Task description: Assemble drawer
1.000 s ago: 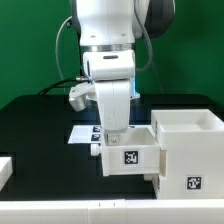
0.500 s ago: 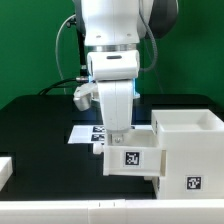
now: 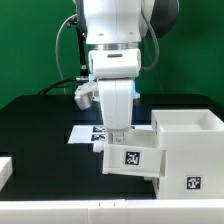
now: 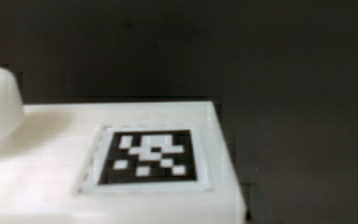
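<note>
The drawer (image 3: 128, 160), a small white open-top tray with a black-and-white tag on its front, is held a little above the black table, its side against the larger white box (image 3: 188, 148). My gripper (image 3: 118, 138) comes straight down onto the drawer's back wall and is shut on it. In the wrist view the drawer's white tagged face (image 4: 51, 150) fills the picture's lower left, blurred. My fingertips do not show there.
The larger white tagged box stands at the exterior view's right. The marker board (image 3: 84, 133) lies flat behind the drawer. A white part (image 3: 5, 170) lies at the exterior view's left edge. A green wall backs the table.
My gripper and the drawer have shifted together a little toward the exterior view's right, closer to the large box. In the last half second the drawer tilted a little, its left end rising.
</note>
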Available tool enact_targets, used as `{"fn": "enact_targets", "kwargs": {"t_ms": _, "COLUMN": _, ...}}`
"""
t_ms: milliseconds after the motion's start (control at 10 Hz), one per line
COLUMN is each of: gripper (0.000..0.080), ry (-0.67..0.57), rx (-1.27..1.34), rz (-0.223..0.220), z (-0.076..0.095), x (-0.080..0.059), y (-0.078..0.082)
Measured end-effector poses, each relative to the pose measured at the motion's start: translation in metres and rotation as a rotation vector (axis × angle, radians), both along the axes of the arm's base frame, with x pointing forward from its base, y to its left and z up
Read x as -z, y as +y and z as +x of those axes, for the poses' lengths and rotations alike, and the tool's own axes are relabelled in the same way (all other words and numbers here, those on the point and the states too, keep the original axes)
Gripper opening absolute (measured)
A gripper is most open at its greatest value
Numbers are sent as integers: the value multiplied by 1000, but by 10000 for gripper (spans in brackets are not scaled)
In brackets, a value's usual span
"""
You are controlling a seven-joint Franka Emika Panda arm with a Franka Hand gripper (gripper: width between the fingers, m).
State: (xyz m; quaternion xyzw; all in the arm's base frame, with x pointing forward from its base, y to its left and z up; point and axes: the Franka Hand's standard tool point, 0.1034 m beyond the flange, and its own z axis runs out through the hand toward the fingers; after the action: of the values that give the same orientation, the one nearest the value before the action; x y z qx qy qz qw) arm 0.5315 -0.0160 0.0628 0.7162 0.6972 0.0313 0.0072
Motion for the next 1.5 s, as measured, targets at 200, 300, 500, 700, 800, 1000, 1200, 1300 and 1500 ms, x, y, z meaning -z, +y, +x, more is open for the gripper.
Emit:
{"fn": "enact_targets", "kwargs": {"t_ms": 200, "gripper": 40, "ry": 13, "rx": -22, "rz": -1, "z": -4, "x": 2, "y": -8}}
{"fn": "enact_targets", "kwargs": {"t_ms": 300, "gripper": 40, "ry": 24, "rx": -27, "rz": -2, "z": -4, "x": 3, "y": -12}}
{"fn": "enact_targets", "kwargs": {"t_ms": 500, "gripper": 40, "ry": 26, "rx": -18, "rz": -4, "z": -3, "x": 3, "y": -19}}
{"fn": "enact_targets", "kwargs": {"t_ms": 700, "gripper": 40, "ry": 40, "rx": -20, "rz": -4, "z": -5, "x": 4, "y": -18}}
{"fn": "enact_targets", "kwargs": {"t_ms": 800, "gripper": 40, "ry": 59, "rx": -20, "rz": -6, "z": -7, "x": 4, "y": -19}}
{"fn": "enact_targets", "kwargs": {"t_ms": 1000, "gripper": 40, "ry": 58, "rx": -20, "rz": -5, "z": -8, "x": 4, "y": -18}}
{"fn": "enact_targets", "kwargs": {"t_ms": 1200, "gripper": 40, "ry": 59, "rx": -19, "rz": -5, "z": -8, "x": 5, "y": -19}}
{"fn": "enact_targets", "kwargs": {"t_ms": 1300, "gripper": 40, "ry": 59, "rx": -19, "rz": -5, "z": -8, "x": 5, "y": -21}}
{"fn": "enact_targets", "kwargs": {"t_ms": 1500, "gripper": 40, "ry": 60, "rx": -20, "rz": -4, "z": -8, "x": 5, "y": -21}}
